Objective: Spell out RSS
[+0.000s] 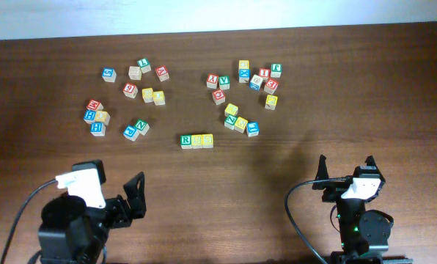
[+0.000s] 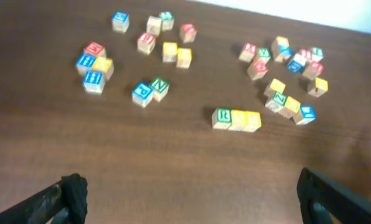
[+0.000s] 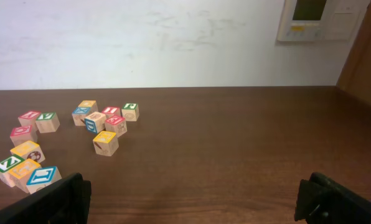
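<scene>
Jaws wide and empty on both sides: left gripper (image 2: 192, 199) and right gripper (image 3: 192, 199) hang released, well back from the green N cube (image 1: 141, 125). Right of that N cube, slightly nearer the arms, sits the RSS row (image 1: 196, 140): green R (image 1: 186, 140), then two yellow S cubes (image 1: 202, 140), all touching.

The RSS row (image 1: 196, 140) lies at the middle of the counter (image 1: 277, 220), its three cubes touching side by side. One cube cluster (image 1: 130, 89) lies behind it to the left, another cluster (image 1: 256, 81) behind to the right, both apart from it.
</scene>
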`<action>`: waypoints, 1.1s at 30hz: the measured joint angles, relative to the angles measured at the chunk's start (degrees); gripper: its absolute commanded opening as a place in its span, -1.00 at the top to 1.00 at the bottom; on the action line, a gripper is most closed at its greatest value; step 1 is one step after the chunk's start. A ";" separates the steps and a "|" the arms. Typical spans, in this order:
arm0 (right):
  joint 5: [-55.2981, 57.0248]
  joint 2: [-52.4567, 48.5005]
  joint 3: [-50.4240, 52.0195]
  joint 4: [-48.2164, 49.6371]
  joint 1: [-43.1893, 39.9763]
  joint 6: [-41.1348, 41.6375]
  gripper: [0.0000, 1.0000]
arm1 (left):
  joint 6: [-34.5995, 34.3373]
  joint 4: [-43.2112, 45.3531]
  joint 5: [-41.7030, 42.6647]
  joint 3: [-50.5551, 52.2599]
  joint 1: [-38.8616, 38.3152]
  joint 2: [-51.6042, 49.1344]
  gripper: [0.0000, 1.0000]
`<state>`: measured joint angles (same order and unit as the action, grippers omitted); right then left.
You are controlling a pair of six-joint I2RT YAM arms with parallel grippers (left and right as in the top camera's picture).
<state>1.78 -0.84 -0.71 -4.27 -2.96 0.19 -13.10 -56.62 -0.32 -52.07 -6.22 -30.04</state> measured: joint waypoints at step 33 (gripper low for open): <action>-0.39 0.00 0.00 0.00 0.00 0.00 -0.96 | 7.15 42.23 6.82 35.89 4.11 22.25 -0.98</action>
<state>1.39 -0.84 -0.71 -4.27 -2.96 0.19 -5.96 -14.39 6.50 -16.19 -2.11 -7.79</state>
